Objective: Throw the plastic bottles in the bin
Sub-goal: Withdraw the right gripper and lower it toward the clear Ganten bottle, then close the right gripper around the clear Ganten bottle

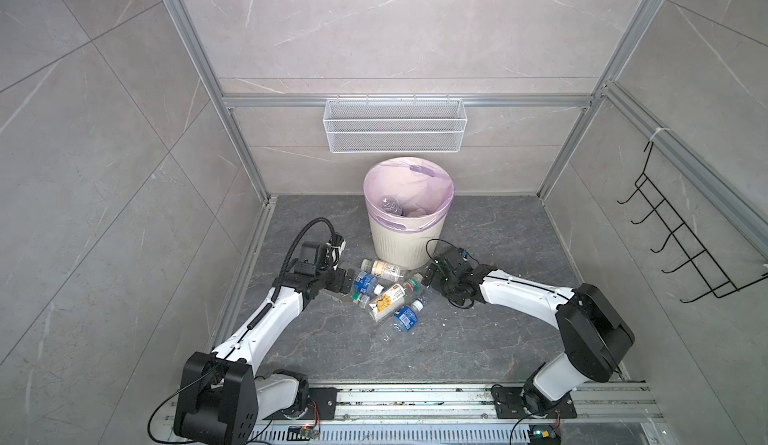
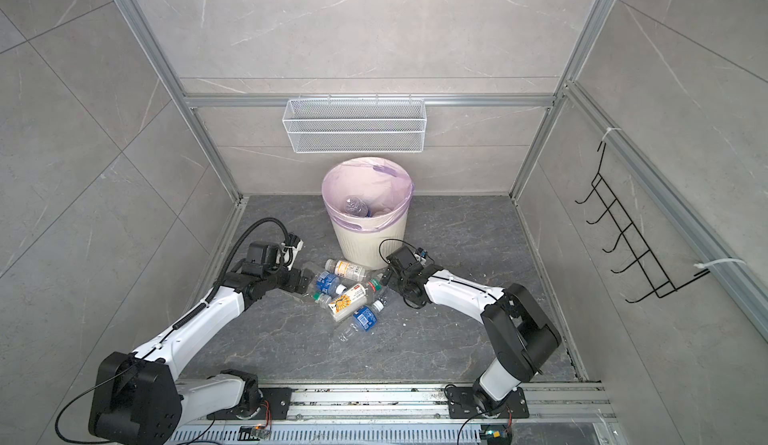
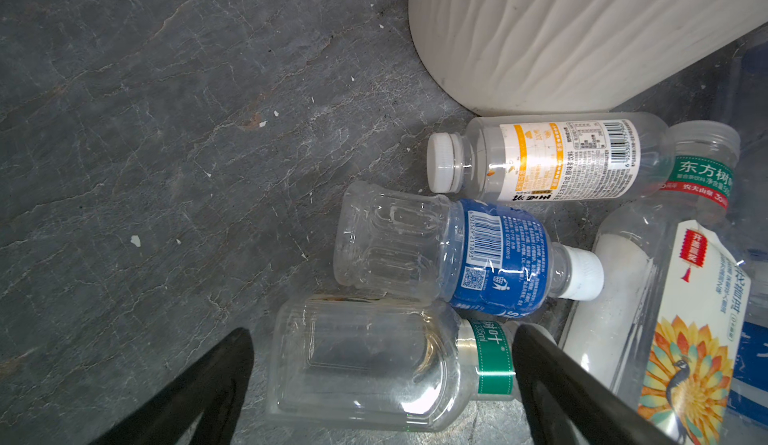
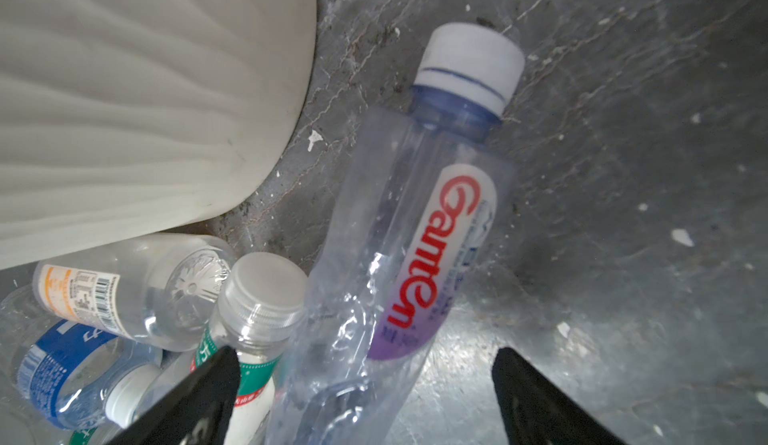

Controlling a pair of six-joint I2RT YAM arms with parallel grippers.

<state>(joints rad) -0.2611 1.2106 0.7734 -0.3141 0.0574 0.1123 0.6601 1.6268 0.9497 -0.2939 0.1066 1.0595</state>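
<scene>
1. Left gripper (image 3: 382, 335) gapes wide, its fingers on either side of a clear green-banded bottle (image 3: 374, 364) that lies on the stone floor (image 1: 457, 347); they do not clasp it.
2. Right gripper (image 4: 368, 353) is likewise spread wide, straddling a crumpled purple-labelled bottle (image 4: 419, 231).
3. Between them, at mid-floor, lies the heap. A blue-labelled bottle (image 1: 404, 318) is nearest the front edge, a sunflower bottle (image 1: 386, 299) lies behind it, and an orange-labelled bottle (image 1: 382, 269) lies just beside the bin's foot.
4. Bin (image 1: 405, 239) stands centred toward the floor's back edge, with bottles (image 1: 392, 205) inside.

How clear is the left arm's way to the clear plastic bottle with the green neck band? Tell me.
Probably yes: the open left gripper straddles the clear green-banded bottle, with nothing over it. The blue-labelled bottle lying against it may get nudged.
</scene>
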